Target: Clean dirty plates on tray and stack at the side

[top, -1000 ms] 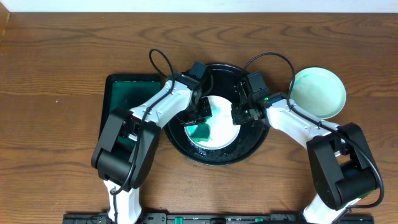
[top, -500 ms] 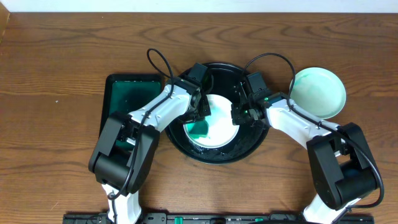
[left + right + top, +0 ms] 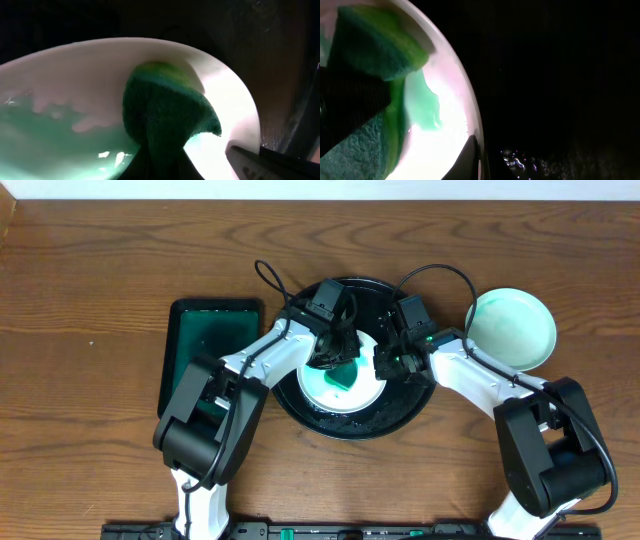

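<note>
On the black tray (image 3: 350, 428), green sponge (image 3: 342, 376) against smeared plate (image 3: 312, 388)

White plate (image 3: 320, 391) teal-smeared; green sponge (image 3: 343, 376); black tray (image 3: 345, 429).

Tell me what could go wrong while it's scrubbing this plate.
The right gripper pinches only the rim of the plate, so a push from the sponge in the left gripper might twist the plate loose. Teal water pooled on the plate could slosh into the tray when it's lifted.
</note>
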### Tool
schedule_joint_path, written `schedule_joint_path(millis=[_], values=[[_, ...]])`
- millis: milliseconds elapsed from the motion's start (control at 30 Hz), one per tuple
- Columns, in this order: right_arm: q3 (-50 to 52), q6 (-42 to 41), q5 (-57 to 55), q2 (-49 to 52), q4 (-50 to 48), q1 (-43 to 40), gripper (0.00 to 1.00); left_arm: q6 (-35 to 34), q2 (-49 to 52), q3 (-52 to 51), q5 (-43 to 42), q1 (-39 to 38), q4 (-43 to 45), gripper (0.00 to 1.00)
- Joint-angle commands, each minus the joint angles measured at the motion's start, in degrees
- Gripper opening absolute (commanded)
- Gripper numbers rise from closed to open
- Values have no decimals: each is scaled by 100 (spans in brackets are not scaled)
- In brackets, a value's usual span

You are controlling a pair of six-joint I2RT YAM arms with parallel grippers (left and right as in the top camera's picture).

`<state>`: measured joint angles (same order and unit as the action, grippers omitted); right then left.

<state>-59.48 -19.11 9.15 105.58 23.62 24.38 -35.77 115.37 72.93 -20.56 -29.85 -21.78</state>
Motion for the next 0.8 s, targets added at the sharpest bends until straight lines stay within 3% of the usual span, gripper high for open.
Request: schedule_joint_path(millis=[0,167,367,633,767], values=[[90,-13,61,144,44,79,1,-48,511,-186,-758,-160,-7,7],[90,-15,59,144,35,79,1,144,511,-186,-1668,125,232,7],[87,-15,61,144,39,79,1,164,511,-186,-1578,348,210,7],[87,-15,63,144,101,79,1,317,511,-186,1303,874,-1322,7],[90,-15,63,144,79,79,1,407,509,-186,2076,920,-1751,7]])
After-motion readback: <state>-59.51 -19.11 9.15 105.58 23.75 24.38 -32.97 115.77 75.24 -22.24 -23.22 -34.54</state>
